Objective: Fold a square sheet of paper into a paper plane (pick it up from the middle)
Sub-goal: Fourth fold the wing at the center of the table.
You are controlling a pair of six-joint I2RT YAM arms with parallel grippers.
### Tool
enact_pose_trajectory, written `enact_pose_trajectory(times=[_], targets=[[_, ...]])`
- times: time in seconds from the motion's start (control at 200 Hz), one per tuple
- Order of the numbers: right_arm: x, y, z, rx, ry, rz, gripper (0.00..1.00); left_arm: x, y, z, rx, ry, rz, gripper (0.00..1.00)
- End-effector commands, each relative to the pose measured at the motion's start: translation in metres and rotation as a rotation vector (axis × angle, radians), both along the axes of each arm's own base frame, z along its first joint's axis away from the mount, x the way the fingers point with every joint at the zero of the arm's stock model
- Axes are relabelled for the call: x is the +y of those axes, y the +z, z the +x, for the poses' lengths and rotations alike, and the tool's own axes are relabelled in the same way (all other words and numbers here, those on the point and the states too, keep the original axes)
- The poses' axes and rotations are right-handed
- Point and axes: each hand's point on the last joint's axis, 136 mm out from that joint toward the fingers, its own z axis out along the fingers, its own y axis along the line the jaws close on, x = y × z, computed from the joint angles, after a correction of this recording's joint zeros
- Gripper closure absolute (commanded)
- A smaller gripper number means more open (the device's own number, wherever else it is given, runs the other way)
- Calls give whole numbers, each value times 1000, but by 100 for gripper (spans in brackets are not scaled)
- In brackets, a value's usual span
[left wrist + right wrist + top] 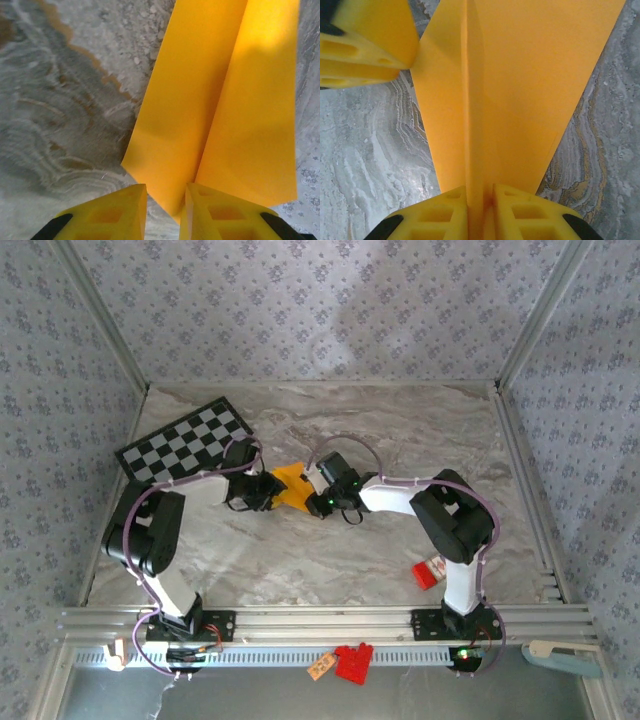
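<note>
The orange-yellow paper (292, 483) lies folded at mid-table as a pointed paper plane with a raised centre crease. My right gripper (318, 492) meets it from the right. In the right wrist view the gripper (480, 192) is part open around that upright crease, and the wings (530, 80) spread away over the marble. My left gripper (270, 490) comes in from the left. Seen from the left wrist, it (166, 192) stands open, with a corner of the paper (220, 100) reaching into the gap and lying against the right finger (220, 212). A left finger (365, 40) also touches the paper's edge.
A black-and-white checkered board (185, 445) lies at the back left. A small red block (428, 573) sits beside the right arm's base. Red pieces (352, 660) and a tag (320, 665) rest on the front rail. Patterned walls close in three sides.
</note>
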Motion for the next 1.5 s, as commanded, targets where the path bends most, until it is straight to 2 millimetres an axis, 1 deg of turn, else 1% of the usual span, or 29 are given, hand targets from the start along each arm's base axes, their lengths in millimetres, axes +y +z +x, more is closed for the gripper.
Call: enact_pose_trajectory(times=[0.0,0.18,0.435,0.73,1.159,1.319,1.419,1.499], targets=[[1,-4,0,39,-2,7,81,-13,8,11,-27,-22,-38,74],[0,-6,0,54,2,20,82,-12,-4,9,18,-24,-10,76],[-1,-6,-3,108,5,82,84,-3,-23,-5,104,-20,50,79],[-2,-7,-5,186,-5,165,86,4,-31,-15,146,-14,80,81],[-2,-15,-11,261,-16,197,85,-2,-22,-15,120,-30,54,79],[-7,-22,-12,287,-39,191,85,-7,-5,-5,55,-41,28,77],[-9,-23,-10,296,-49,201,85,-14,6,3,-2,-58,-8,75],[-9,-22,-9,301,-54,210,85,-19,10,6,-31,-72,-35,72]])
